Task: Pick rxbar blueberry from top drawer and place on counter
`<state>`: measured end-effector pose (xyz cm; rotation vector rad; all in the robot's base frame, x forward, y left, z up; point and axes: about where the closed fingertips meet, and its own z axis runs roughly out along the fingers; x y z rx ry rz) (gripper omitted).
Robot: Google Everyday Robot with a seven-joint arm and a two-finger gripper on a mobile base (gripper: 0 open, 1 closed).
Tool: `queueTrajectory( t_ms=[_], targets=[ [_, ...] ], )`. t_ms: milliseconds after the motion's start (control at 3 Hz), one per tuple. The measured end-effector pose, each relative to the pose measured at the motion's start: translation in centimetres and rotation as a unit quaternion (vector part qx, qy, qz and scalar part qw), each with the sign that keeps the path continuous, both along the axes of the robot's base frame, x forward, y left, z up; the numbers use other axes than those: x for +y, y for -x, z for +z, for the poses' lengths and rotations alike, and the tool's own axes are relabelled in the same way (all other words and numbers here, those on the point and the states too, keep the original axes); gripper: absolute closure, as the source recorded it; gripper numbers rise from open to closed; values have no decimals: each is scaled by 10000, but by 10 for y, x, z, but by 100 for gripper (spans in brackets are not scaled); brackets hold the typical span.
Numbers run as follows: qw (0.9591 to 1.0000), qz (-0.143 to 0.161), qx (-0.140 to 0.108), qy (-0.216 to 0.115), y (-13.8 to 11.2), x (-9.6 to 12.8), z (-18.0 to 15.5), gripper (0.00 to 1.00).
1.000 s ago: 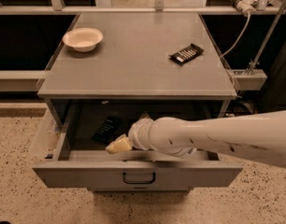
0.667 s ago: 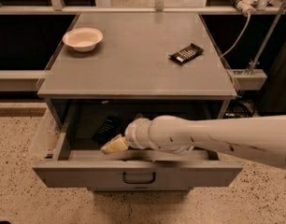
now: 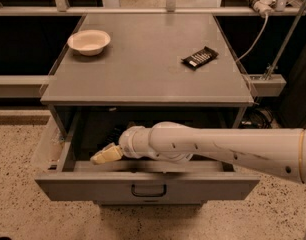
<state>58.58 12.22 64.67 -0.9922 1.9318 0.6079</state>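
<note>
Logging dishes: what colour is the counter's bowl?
The bowl is cream, camera view; the claw is inside the top drawer.

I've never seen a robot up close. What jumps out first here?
A thick white arm reaches in from the right, its pale hand low inside the open top drawer, toward the left. On the grey counter above sit a white bowl at the back left and a black snack bar at the right.

Speckled beige terrazzo floor fills the bottom from 7 to 5 o'clock. A pale rail crosses at 12 o'clock, with dark recesses at 9 and 3. A white cable hangs at 2 o'clock. The pincer sits just toward 7 o'clock of centre.
</note>
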Motion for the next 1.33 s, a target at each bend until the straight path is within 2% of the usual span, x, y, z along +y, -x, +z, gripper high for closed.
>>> queueTrajectory(
  t_ms=[333,667,1000,1333],
  targets=[
    [10000,0,-4,-4,0,1,0,0],
    [9999,-147,56,33,0,-9,-3,0],
    [9998,-146,108,64,-11,-7,-13,0],
    [9999,-45,136,-27,-23,8,-20,0]
  ],
)
